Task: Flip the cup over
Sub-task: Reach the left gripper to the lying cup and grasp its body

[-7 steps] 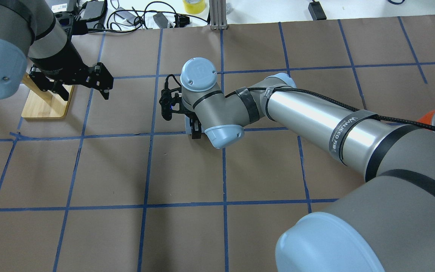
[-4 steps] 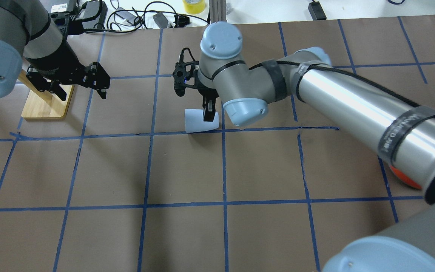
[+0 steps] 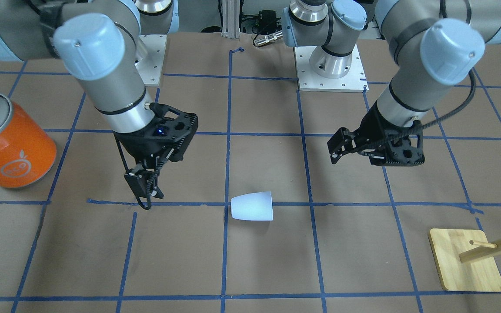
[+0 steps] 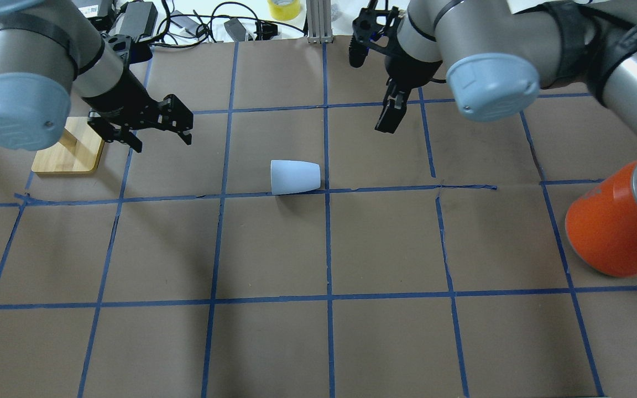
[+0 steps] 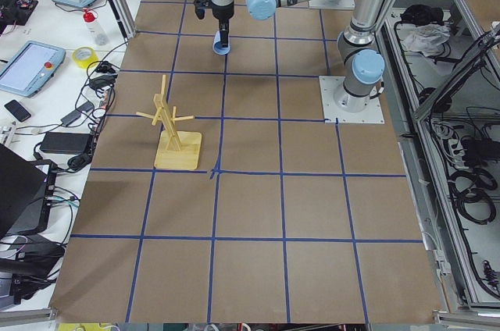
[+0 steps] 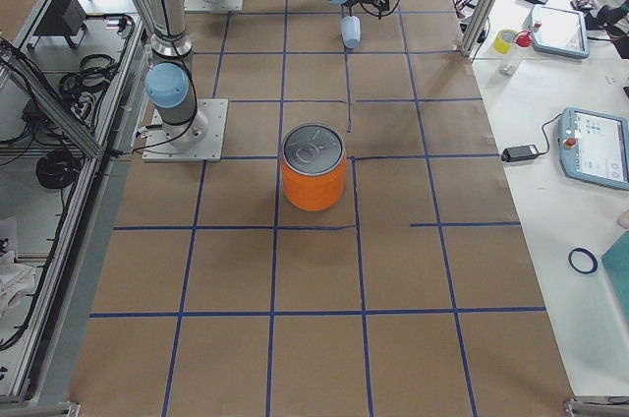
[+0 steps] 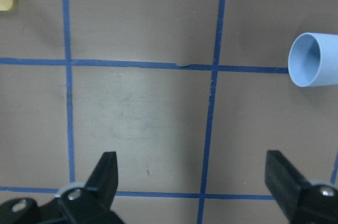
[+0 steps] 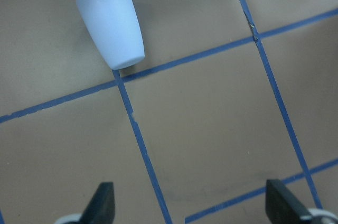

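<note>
One cup (image 4: 294,177), on its side just beside the tape crossing (image 4: 327,189), axis along the tape, mouth toward left gripper (image 4: 159,141), base toward right gripper (image 4: 386,122); both jaws wide, empty, flanking that crossing.

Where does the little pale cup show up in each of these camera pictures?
Front-facing: cup lying on its side at centre.
Overhead: cup just left of centre.
Exterior left: cup near the top, far off.
Exterior right: cup near the top, middle.
Left wrist: cup at right edge, mouth showing.
Right wrist: cup at upper left.
Shared landmark: the blue tape line running alongside it.
</note>
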Available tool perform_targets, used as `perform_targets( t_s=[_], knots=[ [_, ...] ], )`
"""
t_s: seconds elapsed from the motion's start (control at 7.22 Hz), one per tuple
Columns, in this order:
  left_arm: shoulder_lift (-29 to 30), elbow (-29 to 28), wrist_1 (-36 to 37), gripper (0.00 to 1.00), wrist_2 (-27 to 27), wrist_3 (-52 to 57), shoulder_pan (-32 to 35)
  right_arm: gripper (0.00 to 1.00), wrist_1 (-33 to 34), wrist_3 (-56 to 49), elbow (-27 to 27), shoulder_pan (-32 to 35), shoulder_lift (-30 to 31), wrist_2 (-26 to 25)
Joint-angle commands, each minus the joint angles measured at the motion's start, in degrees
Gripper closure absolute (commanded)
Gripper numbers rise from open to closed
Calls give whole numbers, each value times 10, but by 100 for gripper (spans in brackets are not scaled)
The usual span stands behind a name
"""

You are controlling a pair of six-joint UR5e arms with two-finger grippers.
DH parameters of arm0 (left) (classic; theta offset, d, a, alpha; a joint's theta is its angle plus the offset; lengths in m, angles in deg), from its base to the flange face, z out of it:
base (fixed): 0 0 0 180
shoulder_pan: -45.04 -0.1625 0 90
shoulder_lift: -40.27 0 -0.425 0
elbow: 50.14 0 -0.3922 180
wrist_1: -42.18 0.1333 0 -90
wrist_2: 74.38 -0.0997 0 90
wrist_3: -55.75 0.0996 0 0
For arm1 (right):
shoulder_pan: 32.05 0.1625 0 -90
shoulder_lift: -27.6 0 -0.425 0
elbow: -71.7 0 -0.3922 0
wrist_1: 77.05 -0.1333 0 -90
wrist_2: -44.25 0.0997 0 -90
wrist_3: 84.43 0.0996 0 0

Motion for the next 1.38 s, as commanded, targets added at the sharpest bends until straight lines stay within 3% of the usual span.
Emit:
perform_targets(
  t_s=[0.0,0.42,0.69,0.83,1.25],
  knots=[
    [66,34,114,0,132,-5,2,0,-29,41,-1,-44,62,-8],
    [125,33,165,0,178,-14,34,0,-40,114,-5,-50,81,-52],
    [155,32,169,0,177,-37,65,0,-41,243,-4,-51,86,-52],
    [167,34,173,0,178,-40,68,0,-45,249,-4,-52,92,-56],
    [198,32,185,0,186,-40,77,0,-112,375,-3,-65,128,-62]
  ],
)
